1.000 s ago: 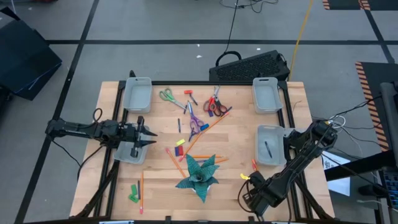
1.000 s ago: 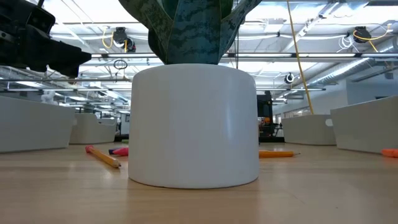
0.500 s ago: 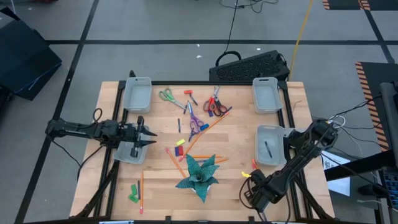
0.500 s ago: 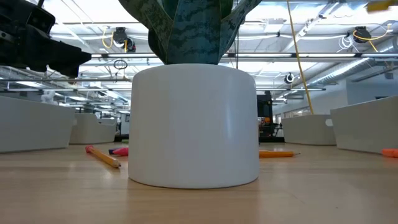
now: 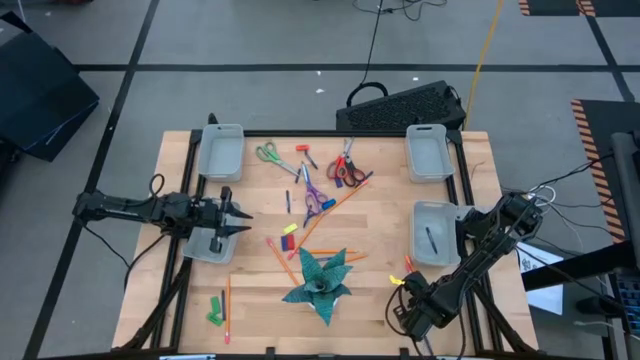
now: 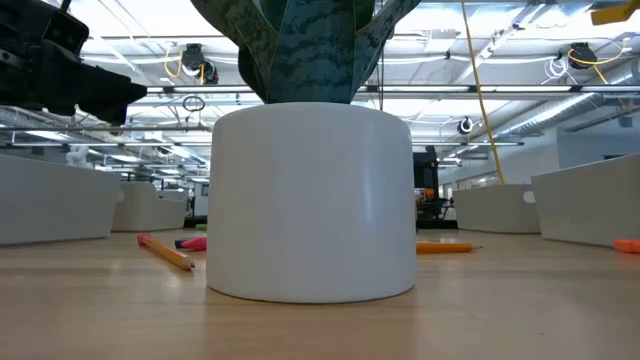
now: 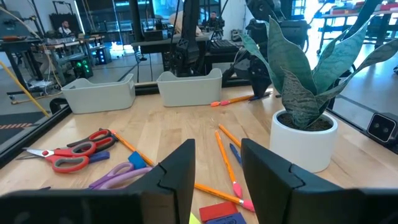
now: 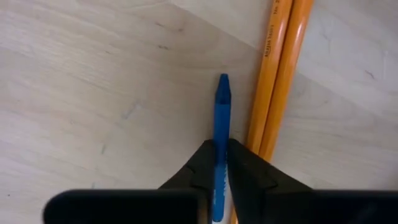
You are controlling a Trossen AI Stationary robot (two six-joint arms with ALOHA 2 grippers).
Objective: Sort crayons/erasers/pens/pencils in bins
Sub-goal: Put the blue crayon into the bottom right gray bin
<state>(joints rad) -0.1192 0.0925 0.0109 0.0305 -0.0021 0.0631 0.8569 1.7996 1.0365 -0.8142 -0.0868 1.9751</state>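
Near the table's [image 5: 180,300] front edge, the right gripper [image 8: 220,163] has moved down to the surface over the last second, fingers pinched on a blue crayon [image 8: 219,130] beside 2 pencils [image 8: 278,74], suggesting transport next; left gripper [image 7: 214,165] waits open.

Even, bright overhead light falls on the wooden table [image 5: 390,215] in the high view, casting only short, soft shadows beside the bins [image 5: 221,152]. In the low view the ceiling light strips [image 6: 520,100] glare behind the white pot [image 6: 313,200], whose near face sits in mild shade, while the tabletop closest to the lens goes soft. The left wrist view is sharp mid-table but its own dark fingers [image 7: 180,171] blur at close range, and the right wrist view shows a crisp blue crayon [image 8: 221,124] under flat, shadowless light.
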